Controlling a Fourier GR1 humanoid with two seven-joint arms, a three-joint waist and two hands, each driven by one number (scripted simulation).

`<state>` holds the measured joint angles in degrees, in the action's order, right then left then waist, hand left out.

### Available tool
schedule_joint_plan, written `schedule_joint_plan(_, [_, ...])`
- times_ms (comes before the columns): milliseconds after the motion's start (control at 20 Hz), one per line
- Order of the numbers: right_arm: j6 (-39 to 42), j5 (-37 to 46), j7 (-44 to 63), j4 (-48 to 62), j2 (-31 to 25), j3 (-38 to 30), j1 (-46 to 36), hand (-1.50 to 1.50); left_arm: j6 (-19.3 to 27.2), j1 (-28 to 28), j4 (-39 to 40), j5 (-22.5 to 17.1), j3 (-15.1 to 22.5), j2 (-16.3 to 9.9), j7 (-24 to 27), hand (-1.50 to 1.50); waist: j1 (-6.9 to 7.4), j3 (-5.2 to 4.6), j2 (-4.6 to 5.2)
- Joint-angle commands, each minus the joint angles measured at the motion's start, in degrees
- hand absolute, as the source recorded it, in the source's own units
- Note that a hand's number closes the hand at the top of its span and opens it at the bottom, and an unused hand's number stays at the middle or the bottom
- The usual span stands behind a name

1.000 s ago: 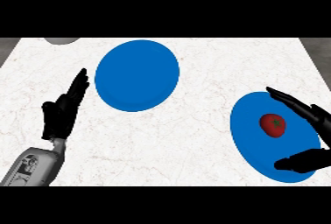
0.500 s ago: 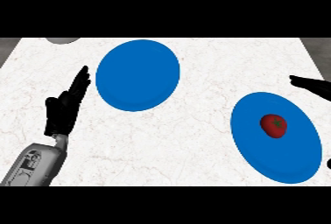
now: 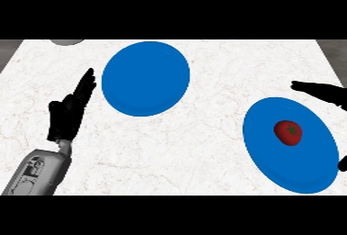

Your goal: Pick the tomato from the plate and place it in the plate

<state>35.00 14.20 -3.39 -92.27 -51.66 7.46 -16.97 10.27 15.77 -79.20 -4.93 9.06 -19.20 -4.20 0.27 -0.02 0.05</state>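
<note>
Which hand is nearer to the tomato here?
The right hand: it sits just above and right of the tomato, off the plate's edge. The left hand rests far across the counter.

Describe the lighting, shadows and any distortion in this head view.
Head view: the light is flat and even across the counter, with no glare. The tomato and both plates cast no clear shadow. The near plate and the far plate look taller than wide. The left hand is a plain black shape, and the right hand is cut off by the right edge.
</note>
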Motion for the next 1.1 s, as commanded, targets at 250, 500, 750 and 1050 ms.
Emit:
schedule_joint_plan(250, [1.4, 13.7, -3.3, 9.4, 6.2, 4.7, -5.0, -1.5, -2.8, -1.3, 0.7, 1.4, -2.3, 1.4, 1.6, 0.0, 0.5, 0.03, 0.08])
schedule_joint_plan(500, [3.0, 18.1, -1.4, 9.9, 10.0, 5.0, -3.9, -1.5, -2.2, -2.3, -0.8, 4.1, -2.7, 2.7, 1.2, 0.0, 0.01, 0.02, -0.02])
schedule_joint_plan(750, [0.3, 24.5, -7.0, 14.9, 12.7, 5.9, -3.3, -1.5, -3.3, 1.8, -0.1, 4.3, -5.2, 3.6, -1.6, 0.0, -0.15, 0.03, 0.0])
schedule_joint_plan(1050, [-1.7, 29.8, -8.4, 22.8, 16.7, 5.0, -5.8, -1.5, -5.2, 1.0, 1.7, 5.6, -6.5, 4.0, 0.1, 0.0, -0.01, 0.02, 0.06])
